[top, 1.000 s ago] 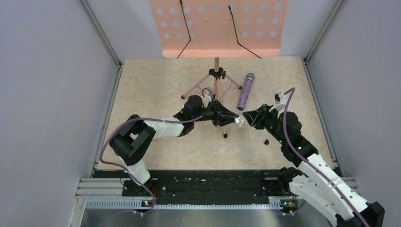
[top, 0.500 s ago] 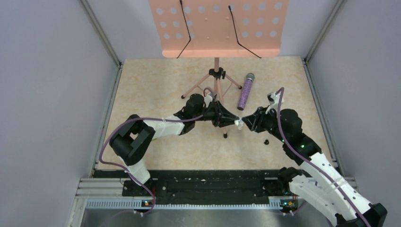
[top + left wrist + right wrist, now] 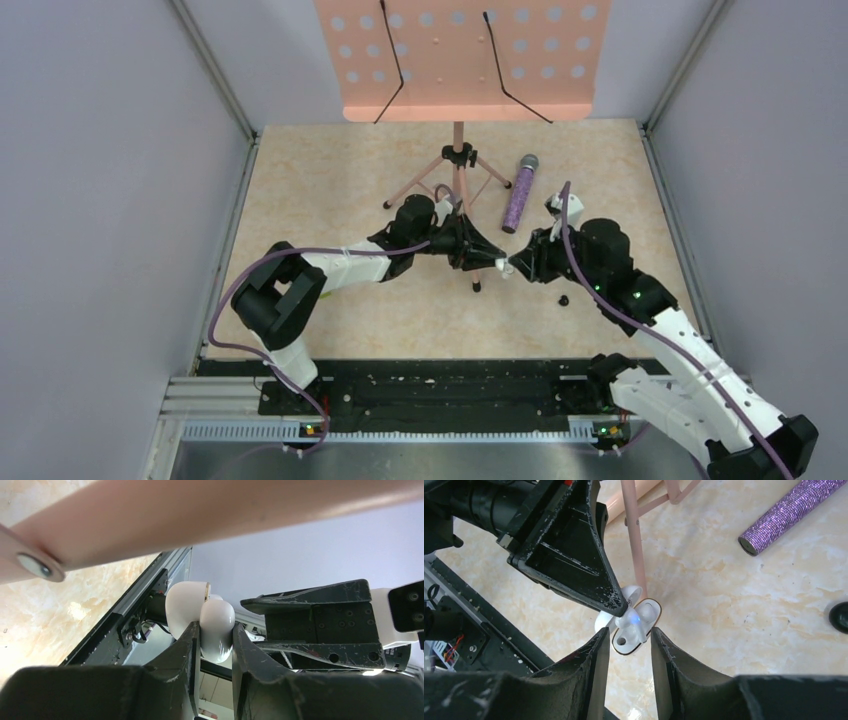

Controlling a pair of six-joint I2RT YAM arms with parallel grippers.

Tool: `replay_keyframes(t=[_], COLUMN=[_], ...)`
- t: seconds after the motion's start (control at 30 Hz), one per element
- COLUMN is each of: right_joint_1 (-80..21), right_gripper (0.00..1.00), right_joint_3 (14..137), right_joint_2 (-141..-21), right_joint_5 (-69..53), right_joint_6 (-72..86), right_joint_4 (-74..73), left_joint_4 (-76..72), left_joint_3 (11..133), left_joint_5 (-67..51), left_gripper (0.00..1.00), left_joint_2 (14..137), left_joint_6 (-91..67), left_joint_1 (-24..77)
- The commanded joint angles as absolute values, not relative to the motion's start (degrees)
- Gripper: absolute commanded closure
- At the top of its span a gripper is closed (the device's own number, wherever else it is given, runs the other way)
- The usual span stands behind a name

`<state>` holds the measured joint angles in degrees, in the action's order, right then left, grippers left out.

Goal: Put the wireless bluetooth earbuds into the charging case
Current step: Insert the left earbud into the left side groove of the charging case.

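Position: my left hand (image 3: 496, 261) and my right hand (image 3: 516, 266) meet tip to tip just in front of the music stand (image 3: 459, 165), beside its near leg and above the desk (image 3: 330, 190).

Left arm: folded at the elbow, forearm running right, hand pointing right.

Right arm: reaching up and left from its base, hand pointing left.

Left hand: fingers clamped tight on the white charging case (image 3: 217, 622), whose lid stands open behind them.

Right hand: fingers partly apart, one on each side of the case's open face. An earbud (image 3: 636, 619) with a blue light sits there. I cannot tell whether my fingers press on it.

A purple microphone (image 3: 519, 195) lies right of the stand. A small black object (image 3: 563, 299) lies right of the stand too, nearer my bases.
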<state>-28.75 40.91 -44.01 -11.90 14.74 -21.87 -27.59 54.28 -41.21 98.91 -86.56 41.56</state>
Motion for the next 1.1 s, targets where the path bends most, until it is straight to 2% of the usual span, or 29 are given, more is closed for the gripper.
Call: replay_keyframes(t=[0.0, 0.3, 0.83, 1.07], right_joint_1=[-28.5, -28.4, -27.61, -27.08], right_gripper=[0.65, 0.71, 0.73, 0.77], right_joint_3=[44.49, 44.14, 43.2, 42.45], right_joint_2=[-43.73, -46.14, -48.59, -49.1], right_joint_5=[-13.8, -14.89, -14.22, -15.72], right_joint_6=[12.32, 11.21, 11.35, 12.76], right_joint_4=[-22.39, -21.93, -20.42, -18.74], left_joint_4=[-28.31, -28.24, -28.3, -28.64], left_joint_3=[56.34, 56.32, 56.34, 56.06], left_joint_5=[-42.8, -42.8, -43.05, -43.27], left_gripper=[1.0, 1.0, 1.0, 1.0], left_joint_2=[96.36, 95.84, 95.33, 94.81], left_joint_6=[-84.73, -84.46, -84.45, -84.36], left_joint_1=[41.66, 41.66, 41.7, 41.68])
